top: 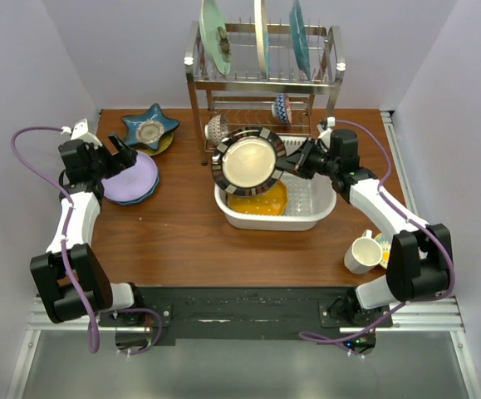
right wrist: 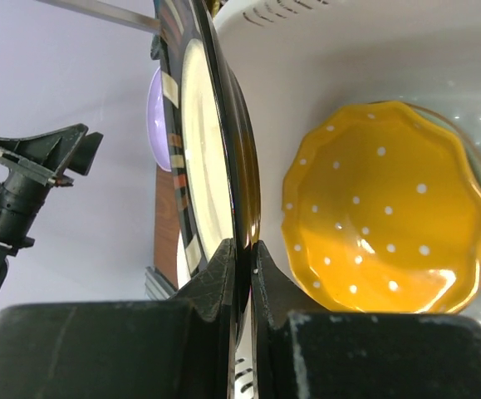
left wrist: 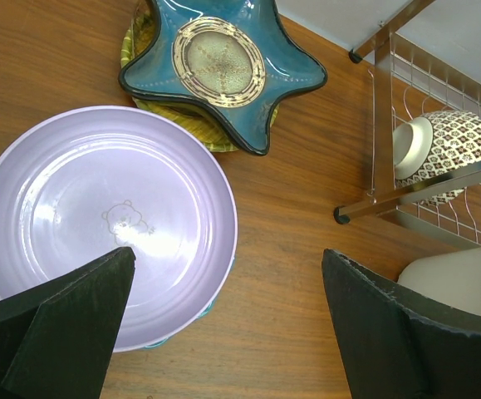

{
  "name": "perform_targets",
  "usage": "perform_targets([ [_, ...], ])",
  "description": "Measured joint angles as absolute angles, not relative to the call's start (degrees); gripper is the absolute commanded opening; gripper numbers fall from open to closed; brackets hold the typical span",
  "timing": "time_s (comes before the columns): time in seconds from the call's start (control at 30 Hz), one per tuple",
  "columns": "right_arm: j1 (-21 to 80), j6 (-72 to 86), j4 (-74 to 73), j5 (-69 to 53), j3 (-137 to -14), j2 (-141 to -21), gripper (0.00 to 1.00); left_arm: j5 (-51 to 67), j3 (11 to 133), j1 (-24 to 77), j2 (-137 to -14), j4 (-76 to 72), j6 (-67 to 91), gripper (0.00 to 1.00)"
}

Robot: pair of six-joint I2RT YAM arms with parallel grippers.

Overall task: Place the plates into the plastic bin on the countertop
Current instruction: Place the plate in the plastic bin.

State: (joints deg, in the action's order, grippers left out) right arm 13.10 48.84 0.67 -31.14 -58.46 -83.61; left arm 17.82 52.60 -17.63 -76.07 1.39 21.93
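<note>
Your right end effector is clenched on the rim of the striped plate. The plate tilts up on its edge over the far left corner of the bin, so the bin is just below it. Your left end effector is wide open, well left of the bin, above the purple plate.

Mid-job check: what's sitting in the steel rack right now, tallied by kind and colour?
Teal plates: 2
Cream plate: 1
Patterned bowls: 2
Total in the rack: 5
</note>
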Motion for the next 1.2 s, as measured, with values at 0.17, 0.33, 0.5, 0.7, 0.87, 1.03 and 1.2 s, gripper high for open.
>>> perform_targets([
  [0.17, 11.99, 47.92, -0.21, -31.22, -57.45, -82.46, 0.00, 17.80, 52.60, -17.63, -76.07, 1.41, 21.93, 1.00],
  [0.33, 11.35, 46.74, -1.56, -31.33, -56.16, -80.49, 0.00, 17.80, 52.60, -17.63, -76.25, 1.39, 21.93, 1.00],
  [0.5, 11.00, 45.58, -3.44, -31.48, -55.37, -79.11, 0.00, 17.80, 52.60, -17.63, -76.62, 1.39, 21.93, 1.00],
  [0.7, 10.81, 42.41, -6.98, -31.24, -54.96, -76.71, 0.00, 17.80, 52.60, -17.63, -76.66, 1.39, 21.93, 1.00],
  [0.87, 10.81, 40.34, -9.98, -31.03, -53.76, -76.31, 0.00, 17.80, 52.60, -17.63, -76.71, 1.39, 21.96, 1.00],
  [1.03, 10.46, 39.42, -10.92, -30.39, -53.10, -76.36, 0.00, 17.80, 52.60, -17.63, -76.93, 2.02, 21.96, 1.00],
  [1.2, 10.44, 38.57, -11.07, -30.17, -53.01, -76.66, 0.00, 17.80, 52.60, -17.63, -76.93, 2.31, 21.96, 1.00],
])
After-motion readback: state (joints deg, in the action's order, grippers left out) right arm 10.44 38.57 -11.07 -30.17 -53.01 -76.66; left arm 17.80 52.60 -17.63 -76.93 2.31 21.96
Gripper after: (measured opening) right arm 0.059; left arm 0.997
